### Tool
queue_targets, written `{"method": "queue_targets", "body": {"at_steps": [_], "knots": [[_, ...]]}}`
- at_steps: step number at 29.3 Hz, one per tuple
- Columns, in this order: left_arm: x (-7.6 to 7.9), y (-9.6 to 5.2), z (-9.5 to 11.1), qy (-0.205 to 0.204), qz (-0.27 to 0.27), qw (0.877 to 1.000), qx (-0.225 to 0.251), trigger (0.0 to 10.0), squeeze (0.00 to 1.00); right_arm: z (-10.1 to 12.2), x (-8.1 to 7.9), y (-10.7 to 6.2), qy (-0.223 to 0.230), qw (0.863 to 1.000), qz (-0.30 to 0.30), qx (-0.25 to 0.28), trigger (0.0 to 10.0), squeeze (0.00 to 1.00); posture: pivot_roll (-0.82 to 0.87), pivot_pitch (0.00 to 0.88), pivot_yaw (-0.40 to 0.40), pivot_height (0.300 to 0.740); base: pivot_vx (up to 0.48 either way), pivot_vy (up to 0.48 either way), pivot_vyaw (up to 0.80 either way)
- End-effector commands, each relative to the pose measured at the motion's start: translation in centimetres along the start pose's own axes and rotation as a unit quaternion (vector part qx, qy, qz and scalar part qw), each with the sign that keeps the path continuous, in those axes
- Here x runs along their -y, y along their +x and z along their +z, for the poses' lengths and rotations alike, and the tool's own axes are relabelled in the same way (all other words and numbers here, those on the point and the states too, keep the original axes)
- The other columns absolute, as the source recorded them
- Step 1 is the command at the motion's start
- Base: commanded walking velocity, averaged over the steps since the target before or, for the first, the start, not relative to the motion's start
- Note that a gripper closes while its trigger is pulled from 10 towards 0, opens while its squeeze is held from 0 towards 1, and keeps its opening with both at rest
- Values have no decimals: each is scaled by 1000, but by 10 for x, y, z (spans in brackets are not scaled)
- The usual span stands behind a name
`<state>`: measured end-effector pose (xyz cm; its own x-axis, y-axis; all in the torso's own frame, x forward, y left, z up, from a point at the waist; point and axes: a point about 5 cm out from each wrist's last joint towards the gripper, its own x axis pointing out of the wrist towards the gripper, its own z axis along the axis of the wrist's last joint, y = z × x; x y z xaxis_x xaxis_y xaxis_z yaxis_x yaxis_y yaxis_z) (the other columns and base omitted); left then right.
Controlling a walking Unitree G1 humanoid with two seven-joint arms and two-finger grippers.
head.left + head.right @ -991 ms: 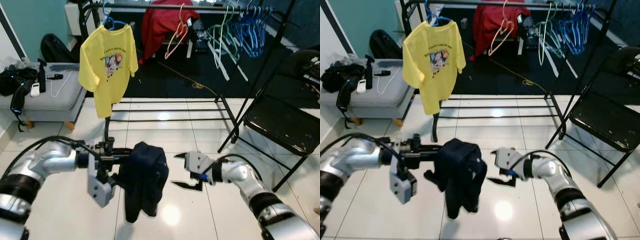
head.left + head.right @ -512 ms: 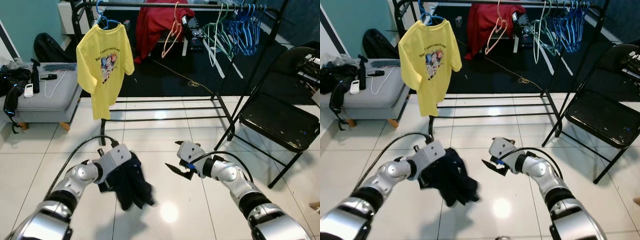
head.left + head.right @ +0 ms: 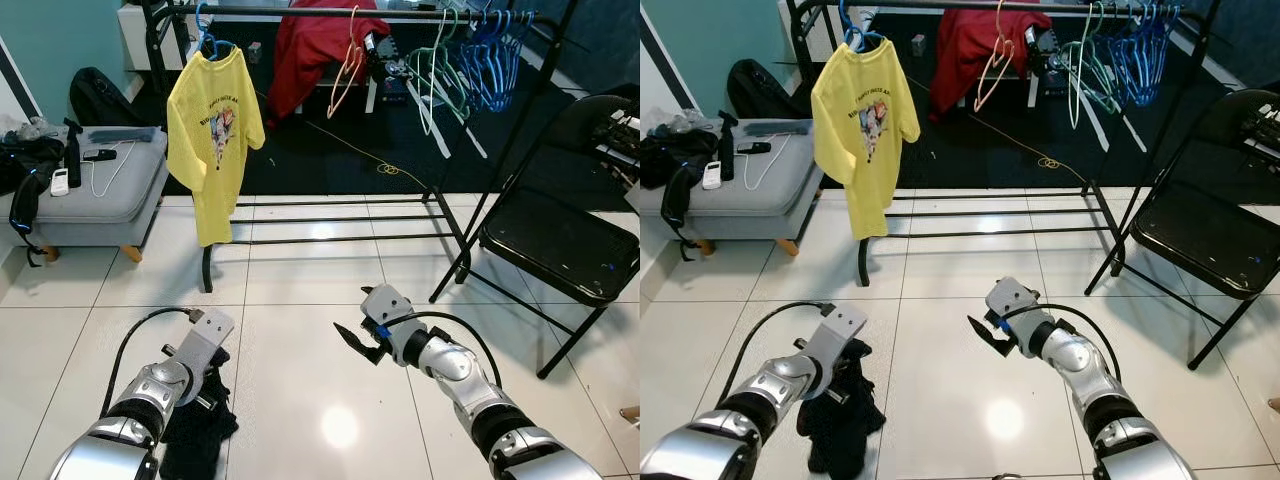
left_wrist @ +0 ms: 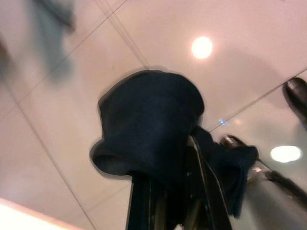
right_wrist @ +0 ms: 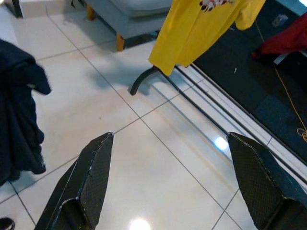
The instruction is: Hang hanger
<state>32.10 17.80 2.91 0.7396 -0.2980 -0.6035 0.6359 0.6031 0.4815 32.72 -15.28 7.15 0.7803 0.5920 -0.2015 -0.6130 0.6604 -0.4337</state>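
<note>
In the left eye view, the left arm is seen bent low at the lower left, its wrist angled down toward the white tiled floor [image 3: 300,300], and the left gripper [image 3: 197,388] is buried in a dark navy garment [image 3: 195,425] that hangs bunched below it, close to the tiles. The right arm is stretched forward and inward at mid-height, and the right gripper [image 3: 357,345] is held over bare tile with its black fingers spread and nothing between them. Behind, a black clothes rack [image 3: 330,12] is seen carrying a yellow T-shirt [image 3: 215,130] on a blue hanger [image 3: 212,30] and a cluster of bare hangers [image 3: 470,60], with a red garment draped behind it; a grey ottoman [image 3: 95,195] stands at the left and a black folding chair [image 3: 560,240] at the right. In the right eye view the same layout is repeated, with the garment draped from the left gripper beside the left forearm. In the left wrist view, the navy cloth is shown bundled over the fingers [image 4: 141,201], which are closed together on it. In the right wrist view, the two fingers [image 5: 91,177] are shown wide apart and empty, with the yellow shirt and the rack's foot ahead of them and the navy garment at one edge.
</note>
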Motion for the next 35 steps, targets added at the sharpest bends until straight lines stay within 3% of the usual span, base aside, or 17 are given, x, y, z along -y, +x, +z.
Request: {"method": "queue_targets", "body": {"at_steps": [1, 2, 4, 5, 6, 8, 9, 11, 14, 16, 19, 21, 23, 25, 26, 30, 35], "knots": [[1, 1, 23, 90, -30, 993, 64, 0, 0, -8, -5, -3, 5, 1000, 5, -19, 10000, 0, -39, 160, -7, 740, 0, 0, 0], [13, -1, 35, 198, -88, 970, 110, 0, 0, -9, -5, -4, -1, 1000, 10, -23, 10000, 0, -39, 160, -7, 740, 0, 0, 0], [13, -1, 35, 198, -88, 970, 110, 0, 0, -9, -5, -4, -1, 1000, 10, -23, 10000, 0, -39, 160, -7, 740, 0, 0, 0], [26, -6, 39, 316, -149, 926, 145, 0, 0, -10, -5, -5, -7, 999, 15, -27, 10000, 0, -35, 155, -11, 740, 0, 0, 0], [26, -6, 39, 316, -149, 926, 145, 0, 0, -10, -5, -5, -7, 999, 15, -27, 10000, 0, -35, 155, -11, 740, 0, 0, 0], [43, -16, 22, 468, -227, 841, 147, 0, 0, -12, -5, -6, -15, 999, 22, -31, 10000, 0, -33, 152, -9, 740, 0, 0, 0], [43, -16, 22, 468, -227, 841, 147, 0, 0, -12, -5, -6, -15, 999, 22, -31, 10000, 0, -33, 152, -9, 740, 0, 0, 0], [48, -18, -5, 543, -259, 794, 92, 0, 0, -12, -7, -6, -20, 999, 24, -32, 10000, 0, -34, 149, -6, 740, 0, 0, 0], [37, -16, -20, 579, -237, 780, 26, 0, 0, -12, -9, -6, -22, 999, 25, -32, 10000, 0, -35, 149, -7, 740, 0, 0, 0], [31, -15, -23, 591, -223, 775, 4, 0, 0, -12, -10, -5, -24, 999, 26, -32, 10000, 0, -35, 149, -7, 740, 0, 0, 0], [15, -11, -16, 552, -163, 818, -9, 0, 0, -12, -10, -5, -25, 999, 26, -32, 10000, 0, -37, 150, -6, 740, 0, 0, 0], [15, -11, -16, 552, -163, 818, -9, 0, 0, -12, -10, -5, -25, 999, 26, -32, 10000, 0, -37, 150, -6, 740, 0, 0, 0], [2, -8, 10, 457, -97, 883, 45, 0, 0, -11, -9, -5, -26, 999, 28, -32, 10000, 0, -38, 151, -10, 740, 0, 0, 0], [2, -8, 10, 457, -97, 883, 45, 0, 0, -11, -9, -5, -26, 999, 28, -32, 10000, 0, -38, 151, -10, 740, 0, 0, 0], [-2, -9, 24, 408, -83, 905, 82, 0, 0, -12, -10, -5, -24, 999, 34, -33, 10000, 0, -39, 150, -10, 740, 0, 0, 0], [-10, -13, 47, 329, -83, 929, 148, 0, 0, -12, -13, -6, -22, 998, 50, -30, 10000, 0, -38, 151, -13, 740, 0, 0, 0], [-20, -25, 72, 339, -90, 908, 229, 0, 0, -10, -16, -5, -27, 997, 64, -24, 10000, 0, -34, 145, -16, 740, 0, 0, 0]]}}
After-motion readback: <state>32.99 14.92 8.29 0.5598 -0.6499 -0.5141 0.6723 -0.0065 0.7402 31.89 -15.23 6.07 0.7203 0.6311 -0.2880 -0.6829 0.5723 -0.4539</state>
